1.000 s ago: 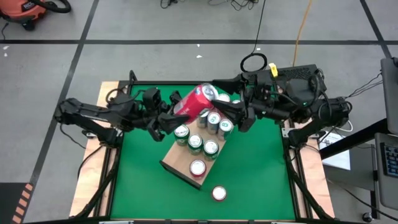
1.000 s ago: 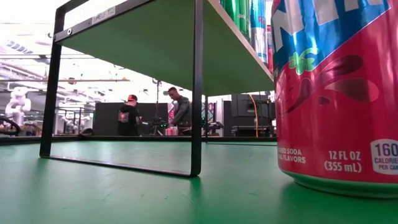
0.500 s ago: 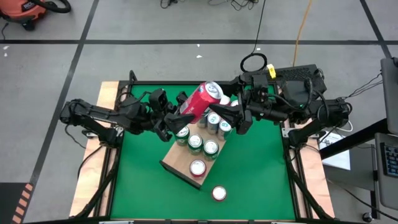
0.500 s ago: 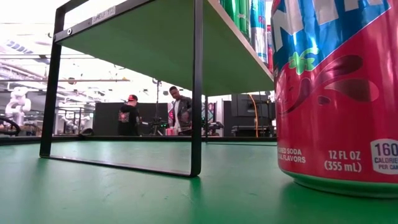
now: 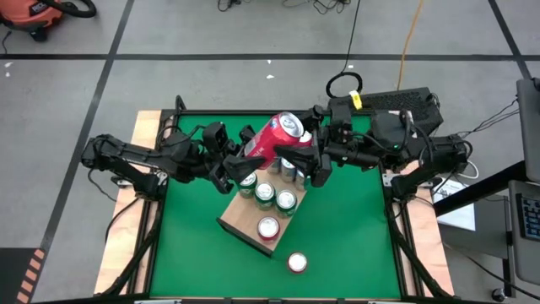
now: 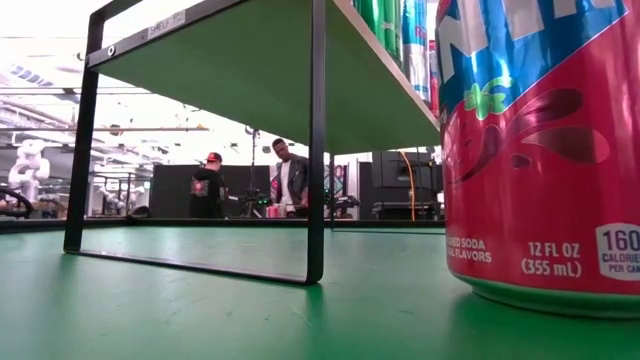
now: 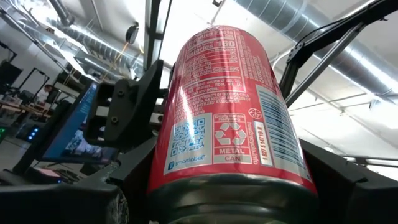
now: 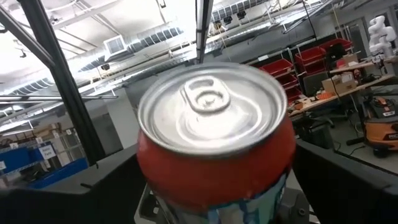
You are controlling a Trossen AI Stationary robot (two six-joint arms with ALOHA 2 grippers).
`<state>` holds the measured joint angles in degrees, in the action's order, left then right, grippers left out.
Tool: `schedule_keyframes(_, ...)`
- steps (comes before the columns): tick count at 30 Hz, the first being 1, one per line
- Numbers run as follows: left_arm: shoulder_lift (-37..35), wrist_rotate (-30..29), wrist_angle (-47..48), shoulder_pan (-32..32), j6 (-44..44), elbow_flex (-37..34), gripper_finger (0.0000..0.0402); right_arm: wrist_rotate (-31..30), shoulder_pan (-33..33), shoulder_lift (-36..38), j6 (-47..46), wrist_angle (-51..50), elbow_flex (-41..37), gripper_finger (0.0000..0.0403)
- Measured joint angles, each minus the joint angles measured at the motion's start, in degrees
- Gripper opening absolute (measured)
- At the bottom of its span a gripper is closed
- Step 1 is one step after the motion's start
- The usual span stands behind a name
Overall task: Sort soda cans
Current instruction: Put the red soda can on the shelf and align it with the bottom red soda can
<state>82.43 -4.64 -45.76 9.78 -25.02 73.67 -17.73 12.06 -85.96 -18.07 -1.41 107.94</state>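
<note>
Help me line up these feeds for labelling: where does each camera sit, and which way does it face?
High: overhead, straight down on table, both arms, left gripper, right gripper.
Low: table height, level across; red can standing close, no arm.
Left wrist: on left arm, up along held can.
Right wrist: on right arm, facing the held can's top.
Shared: held can in high and both wrist views.

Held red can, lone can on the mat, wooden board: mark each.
Held red can (image 5: 272, 138), high view, its side.
Lone can on the mat (image 5: 297, 263), high view, its top.
Wooden board (image 5: 238, 223), high view, bare corner.
</note>
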Motion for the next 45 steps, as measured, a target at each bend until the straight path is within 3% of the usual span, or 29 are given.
schedule_keyframes(6, 0.00, -0.06, -0.02, -0.02, 0.00, 0.00, 0.0290, -0.01, -0.13, -0.24, 1.87, 0.58, 0.00, 0.0356)
schedule_keyframes(15, -0.19, -0.54, 2.16, -0.02, 0.90, 0.16, 0.0290, 0.49, -0.13, -0.24, 3.01, 1.83, -0.07, 0.0288)
schedule_keyframes(22, -0.68, -1.94, 4.99, 0.09, 3.63, 0.17, 0.0332, 1.13, -0.10, 0.04, 3.14, 1.08, -0.11, 0.0298)
schedule_keyframes(30, -5.23, -2.00, 19.70, 0.04, 1.90, 0.00, 0.0390, 1.04, -0.11, 1.10, 3.53, -1.79, -0.09, 0.0295)
schedule_keyframes(38, -14.95, -3.46, 33.81, -0.07, 1.51, 0.02, 0.0393, 1.35, -0.09, 0.48, -1.60, -12.24, -0.07, 0.0294)
schedule_keyframes(42, -18.63, -4.96, 36.68, -0.33, 1.46, 0.03, 0.0393, 1.47, -0.09, -0.81, -3.67, -15.23, -0.07, 0.0294)
schedule_keyframes(45, -19.36, -2.93, 37.49, -1.16, 0.37, 0.07, 0.0393, 1.78, -0.07, -2.46, -3.73, -14.55, -0.07, 0.0294)
